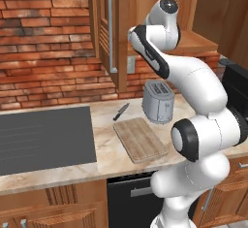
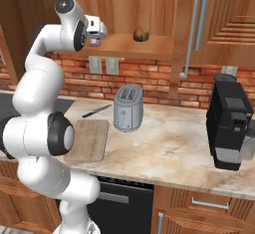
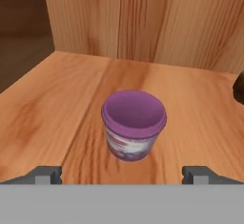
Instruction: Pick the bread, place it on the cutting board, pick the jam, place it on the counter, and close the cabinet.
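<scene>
Tool [image 3: 122,174] fingers stand wide apart, empty, lined up on the jam [image 3: 134,131], which sits upright on the cabinet [image 2: 149,46] shelf just ahead. You look to be reaching for the jam while the bread [image 2: 141,34] waits on the same shelf to its right and the cutting board [image 1: 140,138] lies bare on the counter [image 2: 174,143]. Next, ease forward until the fingers flank the jar, then close. Mind the shelf's front edge and back wall; the shelf offers open room on both sides.

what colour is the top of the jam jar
Purple, unlike the jar's mostly white sides; the jam shows best in the hand view, standing on the cabinet shelf.
</scene>
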Available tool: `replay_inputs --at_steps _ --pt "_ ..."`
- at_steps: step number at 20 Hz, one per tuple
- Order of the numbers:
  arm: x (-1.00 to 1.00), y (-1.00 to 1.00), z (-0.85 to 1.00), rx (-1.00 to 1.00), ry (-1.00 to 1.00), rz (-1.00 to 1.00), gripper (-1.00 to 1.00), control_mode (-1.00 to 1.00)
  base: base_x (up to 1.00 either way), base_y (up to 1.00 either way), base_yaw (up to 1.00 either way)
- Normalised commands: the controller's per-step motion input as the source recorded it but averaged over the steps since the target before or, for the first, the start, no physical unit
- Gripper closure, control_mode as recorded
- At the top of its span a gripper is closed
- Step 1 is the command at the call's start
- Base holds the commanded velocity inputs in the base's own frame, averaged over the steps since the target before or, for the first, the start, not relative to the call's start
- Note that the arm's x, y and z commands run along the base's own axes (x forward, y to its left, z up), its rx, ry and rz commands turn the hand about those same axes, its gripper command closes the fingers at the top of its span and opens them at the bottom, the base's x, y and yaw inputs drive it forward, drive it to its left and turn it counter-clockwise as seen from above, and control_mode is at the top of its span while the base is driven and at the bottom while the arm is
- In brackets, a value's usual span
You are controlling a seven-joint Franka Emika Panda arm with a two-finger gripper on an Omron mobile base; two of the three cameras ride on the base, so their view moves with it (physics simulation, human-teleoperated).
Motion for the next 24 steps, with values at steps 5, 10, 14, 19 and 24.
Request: replay_inputs --at_steps 5,10,14,19,24 --pt "0.27 0.0 0.0 0.01 0.0 0.0 -1.0 -1.0 0.0 0.0 0.0" --pt "0.23 0.0 0.0 0.0 0.0 0.0 -1.0 -1.0 0.0 0.0 0.0" --pt "0.2 0.0 0.0 0.0 0.0 0.0 -1.0 -1.0 0.0 0.0 0.0" --pt "0.16 0.0 -0.02 0.0 0.0 0.0 -1.0 -1.0 0.0 0.0 0.0" --pt "0.1 0.0 -0.07 0.0 0.0 0.0 -1.0 -1.0 0.0 0.0 0.0"
